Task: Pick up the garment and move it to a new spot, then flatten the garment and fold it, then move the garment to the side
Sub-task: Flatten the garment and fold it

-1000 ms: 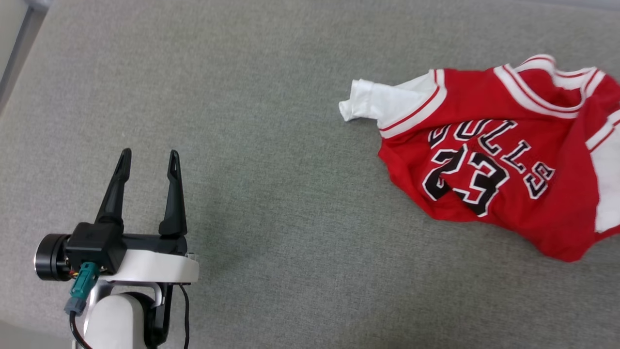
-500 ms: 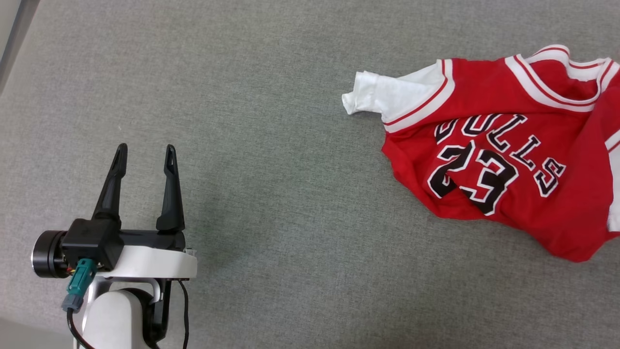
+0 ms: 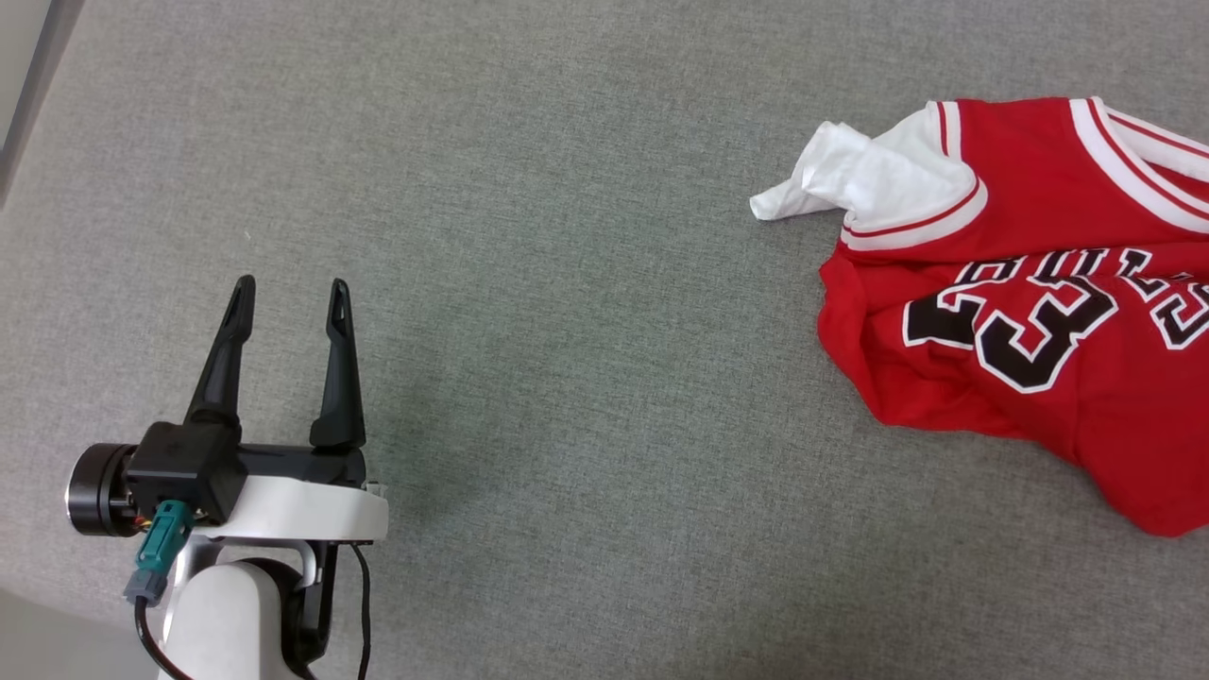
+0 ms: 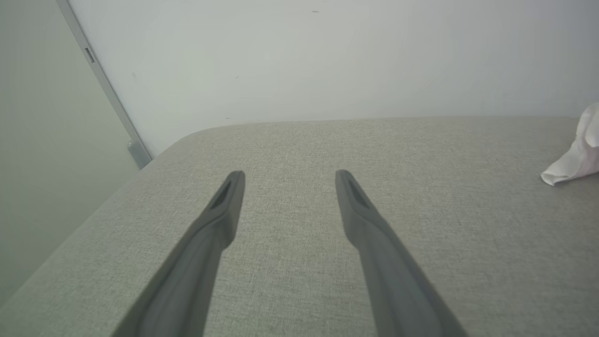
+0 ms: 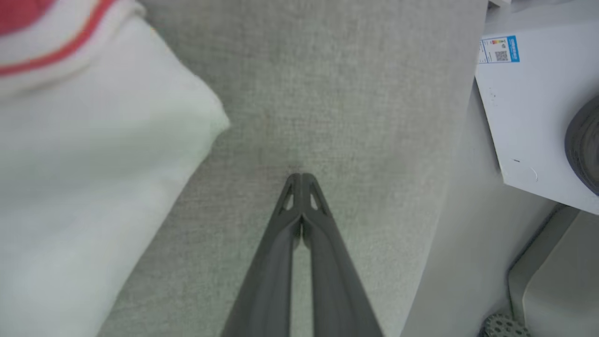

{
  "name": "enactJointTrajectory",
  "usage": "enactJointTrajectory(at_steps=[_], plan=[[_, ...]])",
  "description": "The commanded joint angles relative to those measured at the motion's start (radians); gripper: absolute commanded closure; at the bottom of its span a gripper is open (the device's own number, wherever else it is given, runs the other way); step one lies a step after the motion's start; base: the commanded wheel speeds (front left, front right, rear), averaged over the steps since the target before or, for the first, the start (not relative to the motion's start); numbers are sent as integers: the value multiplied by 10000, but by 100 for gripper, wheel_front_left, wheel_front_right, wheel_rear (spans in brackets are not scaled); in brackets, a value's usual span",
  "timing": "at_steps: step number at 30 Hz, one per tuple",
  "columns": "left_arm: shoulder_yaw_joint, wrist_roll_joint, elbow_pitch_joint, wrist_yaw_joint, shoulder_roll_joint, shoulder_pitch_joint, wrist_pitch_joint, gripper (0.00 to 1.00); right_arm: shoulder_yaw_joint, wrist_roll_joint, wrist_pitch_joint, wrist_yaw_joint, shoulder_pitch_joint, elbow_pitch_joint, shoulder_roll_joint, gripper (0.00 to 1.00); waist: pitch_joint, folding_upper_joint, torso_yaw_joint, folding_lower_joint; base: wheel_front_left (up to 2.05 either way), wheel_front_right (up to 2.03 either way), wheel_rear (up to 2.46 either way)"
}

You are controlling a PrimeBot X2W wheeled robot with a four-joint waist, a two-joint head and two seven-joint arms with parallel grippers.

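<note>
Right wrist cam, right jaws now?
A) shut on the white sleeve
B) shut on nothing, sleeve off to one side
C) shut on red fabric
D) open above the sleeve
B: on the right gripper the jaws meet tip to tip over the bare grey surface, and the garment lies apart from them at that view's left.

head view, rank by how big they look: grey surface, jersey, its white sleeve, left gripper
1. grey surface
2. jersey, cut off at the right edge
3. left gripper
4. white sleeve
</note>
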Motion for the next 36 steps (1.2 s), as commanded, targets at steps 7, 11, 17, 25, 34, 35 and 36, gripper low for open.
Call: enactJointTrajectory(at_steps=[7, 11, 17, 25, 34, 35, 36], plan=[[143, 116, 102, -21, 79, 35, -23, 0, -1238, -520, -770, -10, 692, 92, 988, 0, -252, -1, -283, -1, 0, 0, 0], [111, 205, 191, -48, 132, 129, -23, 0, -1317, -202, -2673, -15, 919, -932, 1299, 0, -821, -1, -524, -1, 0, 0, 0], [208, 262, 247, 18, 219, 473, -23, 0, -1635, -77, -5037, -13, 1449, -2091, 1813, 0, -1493, -1, -805, -1, 0, 0, 0], [257, 300, 218, 75, 338, 978, -23, 0, -1565, -67, -7063, -15, 2498, -4096, 3321, 0, -2293, -1, -1072, -1, 0, 0, 0], [193, 274, 182, 112, 373, 1308, -23, 0, -436, 46, -6484, -15, 3529, -6999, 3884, 0, -2777, -1, -1105, -1, 0, 0, 0], [194, 263, 175, 118, 373, 1309, -23, 0, -215, 188, -6276, -15, 3489, -7190, 3803, 0, -2786, -1, -1086, -1, 0, 0, 0], [191, 255, 164, 128, 371, 1317, -23, 0, 10, 346, -6069, -15, 3386, -7406, 3722, 0, -2793, -1, -1070, -1, 0, 0, 0]])
